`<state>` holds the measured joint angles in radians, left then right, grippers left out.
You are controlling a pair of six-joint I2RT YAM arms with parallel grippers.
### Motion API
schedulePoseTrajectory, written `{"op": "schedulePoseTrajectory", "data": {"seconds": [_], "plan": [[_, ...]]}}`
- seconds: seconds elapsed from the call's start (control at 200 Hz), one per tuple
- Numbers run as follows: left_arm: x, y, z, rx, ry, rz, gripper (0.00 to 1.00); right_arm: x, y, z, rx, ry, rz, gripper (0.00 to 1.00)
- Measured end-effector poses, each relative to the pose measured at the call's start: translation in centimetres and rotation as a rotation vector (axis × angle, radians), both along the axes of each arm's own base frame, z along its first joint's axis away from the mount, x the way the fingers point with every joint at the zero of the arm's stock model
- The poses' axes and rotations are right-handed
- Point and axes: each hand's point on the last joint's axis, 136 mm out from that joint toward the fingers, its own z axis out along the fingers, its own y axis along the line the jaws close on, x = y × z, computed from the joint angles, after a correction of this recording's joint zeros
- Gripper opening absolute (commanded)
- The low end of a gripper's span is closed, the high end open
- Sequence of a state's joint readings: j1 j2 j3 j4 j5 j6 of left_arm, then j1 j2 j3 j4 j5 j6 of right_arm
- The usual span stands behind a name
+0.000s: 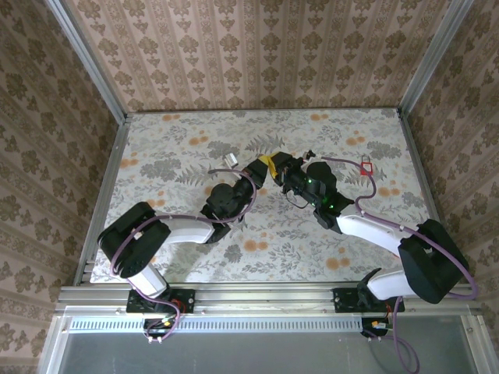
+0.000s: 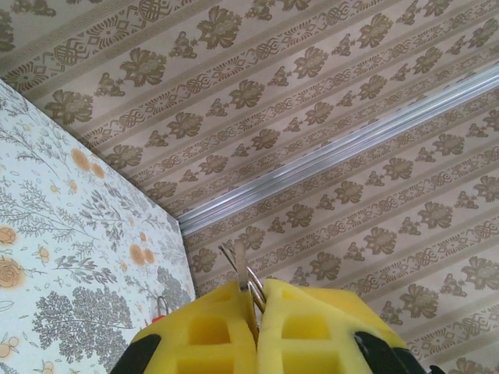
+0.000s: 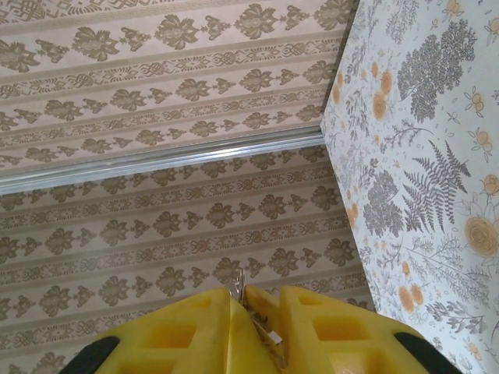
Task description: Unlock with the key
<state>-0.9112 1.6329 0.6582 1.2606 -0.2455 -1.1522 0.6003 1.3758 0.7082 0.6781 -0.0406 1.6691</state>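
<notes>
**Over mid-table, two claws meet on one key**

Near the front edge the two arms rise from their bases and bend inward. Their wrists come together above the middle of the table (image 1: pixel 171 140), and the left gripper (image 1: pixel 270 164) and right gripper (image 1: pixel 295 178) stand nose to nose there, lifted off the flowered cloth. The meeting looks like a handover. My guess is that one arm presents the key (image 2: pixel 241 265) so the other can take a better hold on it for the lock.

From the left wrist, the yellow pads (image 2: pixel 214 327) are pressed together with no gap. The key's thin metal blade and a loop of wire ring stick out just past their tips, so this claw is clamped on the key and carries it.

From the right wrist, the pads (image 3: pixel 327 327) stand close with a narrow slot between them, and thin metal, seemingly the same key, sits in that slot and pokes past their tips. I cannot tell whether this claw already presses on the metal or only brackets it.

Farther out on the right, the red padlock (image 1: pixel 365 165) lies flat on the cloth, well apart from both claws. Nothing holds or steadies it, so one claw will probably have to pin it before the key goes in. The small silvery thing to the left of the claws is the left arm's wrist camera on its bracket. Beyond the table is the patterned back wall (image 1: pixel 257 54).
</notes>
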Motion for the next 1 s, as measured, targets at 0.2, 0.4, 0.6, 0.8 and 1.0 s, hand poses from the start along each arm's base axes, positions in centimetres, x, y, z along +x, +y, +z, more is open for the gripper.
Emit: {"op": "schedulePoseTrajectory", "data": {"seconds": [0.2, 0.4, 0.6, 0.8, 1.0], "plan": [[0.0, 0.1, 0.0, -0.016, 0.003, 0.01, 0.0, 0.0, 0.0, 0.0, 0.011, 0.009, -0.004, 0.13], [0.1, 0.2, 0.4, -0.038, 0.004, 0.023, 0.0, 0.1, -0.1, 0.1, 0.022, 0.011, -0.007, 0.02], [0.1, 0.0, 0.3, -0.041, 0.008, 0.025, 0.0, 0.1, -0.1, 0.0, 0.025, 0.015, -0.012, 0.0], [-0.1, -0.4, 0.1, -0.025, 0.008, 0.001, 0.61, 0.2, -1.0, 0.3, 0.007, 0.013, -0.017, 0.0], [-0.2, 1.1, -0.7, 0.023, 0.026, -0.088, 1.0, -0.5, -4.8, 0.6, -0.225, 0.021, -0.005, 0.0]]}}
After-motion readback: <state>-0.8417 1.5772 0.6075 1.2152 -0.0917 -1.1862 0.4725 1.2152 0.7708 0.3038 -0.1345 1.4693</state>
